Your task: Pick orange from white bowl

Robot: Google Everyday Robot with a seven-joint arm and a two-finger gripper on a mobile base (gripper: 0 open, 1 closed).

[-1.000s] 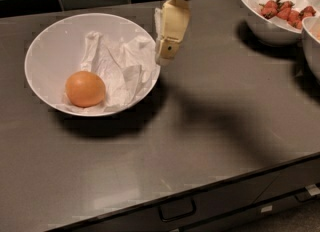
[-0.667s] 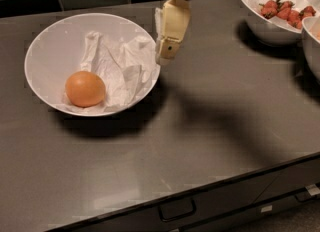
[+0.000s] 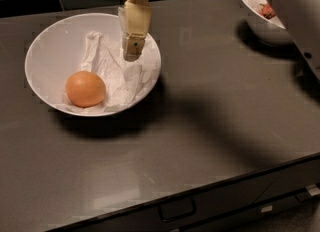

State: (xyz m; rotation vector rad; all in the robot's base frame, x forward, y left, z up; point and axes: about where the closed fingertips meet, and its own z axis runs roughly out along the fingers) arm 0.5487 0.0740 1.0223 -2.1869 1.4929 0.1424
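The orange (image 3: 85,89) lies in the front left part of the wide white bowl (image 3: 52,41), on crumpled white paper (image 3: 117,71). My gripper (image 3: 133,51) hangs down from the top edge, over the right inner part of the bowl. Its tip is above the paper, up and to the right of the orange and apart from it. The gripper holds nothing that I can see.
The bowl stands on a dark grey counter (image 3: 200,141) with drawer fronts (image 3: 175,208) below its front edge. A smaller white bowl (image 3: 257,23) with red strawberries (image 3: 268,11) stands at the back right, partly covered by a pale part of my arm (image 3: 295,16).
My gripper has moved left, from beside the bowl's right rim to over the bowl's inside. A part of my arm has come in at the right and covers much of the strawberry bowl.
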